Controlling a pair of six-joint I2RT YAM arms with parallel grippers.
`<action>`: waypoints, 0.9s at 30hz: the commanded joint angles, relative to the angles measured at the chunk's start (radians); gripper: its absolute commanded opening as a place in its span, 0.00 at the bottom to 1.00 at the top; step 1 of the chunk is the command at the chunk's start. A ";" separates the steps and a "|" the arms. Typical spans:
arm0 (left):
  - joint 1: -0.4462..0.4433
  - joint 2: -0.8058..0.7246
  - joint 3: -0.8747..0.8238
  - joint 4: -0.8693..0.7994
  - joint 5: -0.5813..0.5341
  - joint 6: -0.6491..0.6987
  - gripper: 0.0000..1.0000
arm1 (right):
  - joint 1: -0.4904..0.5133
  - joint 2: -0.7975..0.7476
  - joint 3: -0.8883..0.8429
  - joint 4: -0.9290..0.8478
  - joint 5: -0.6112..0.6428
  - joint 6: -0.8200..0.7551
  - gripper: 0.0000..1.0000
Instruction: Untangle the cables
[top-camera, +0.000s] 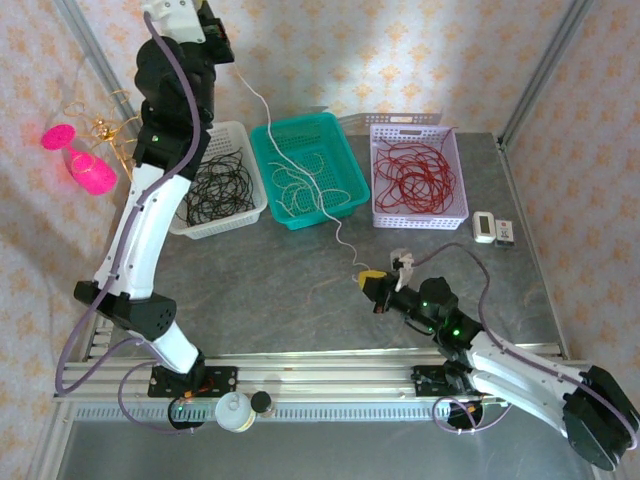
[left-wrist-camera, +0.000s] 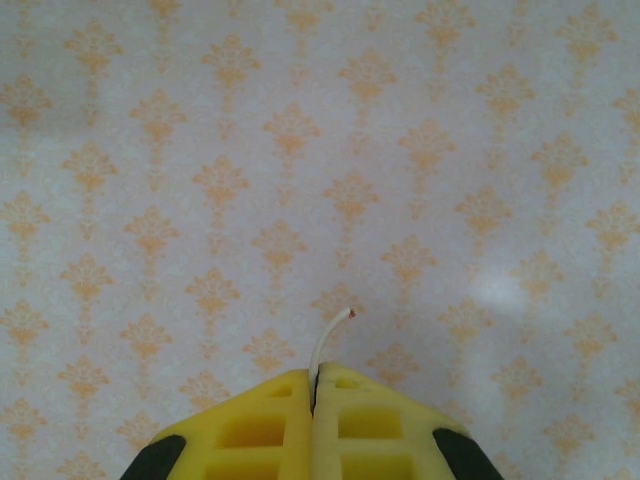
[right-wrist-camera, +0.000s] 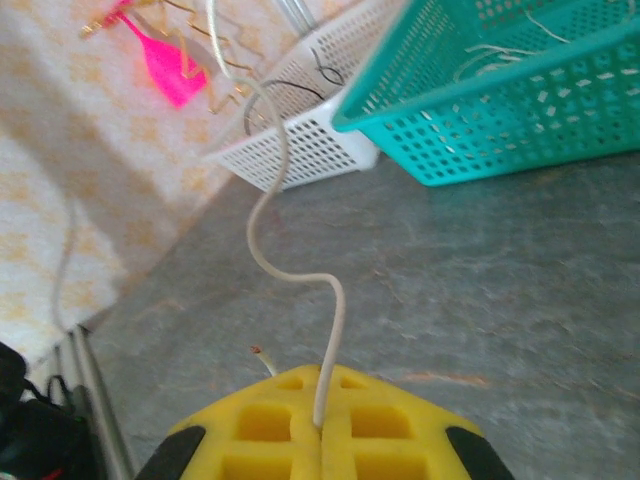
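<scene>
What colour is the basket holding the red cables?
The basket with the red cables is pale lilac; the top view shows it best.

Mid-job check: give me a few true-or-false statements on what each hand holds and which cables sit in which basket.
1. Both the left hand and the right hand are shut on the white cable. True.
2. The red cables lie in the teal basket. False: they lie in the lilac basket; the teal one holds white strands.
3. The black cables lie in the white basket. True.
4. The left hand is down at the table. False: it is raised high against the wallpaper; the right hand is the low one.
</scene>
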 joint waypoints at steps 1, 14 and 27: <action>0.018 0.023 0.071 0.005 0.058 -0.037 0.00 | 0.015 -0.017 0.037 -0.193 0.073 -0.041 0.00; 0.135 0.078 0.191 0.002 0.129 -0.110 0.00 | 0.230 0.111 0.102 -0.325 0.339 0.022 0.00; 0.179 0.123 0.268 -0.019 0.183 -0.152 0.00 | 0.263 0.019 0.056 -0.415 0.392 0.088 0.00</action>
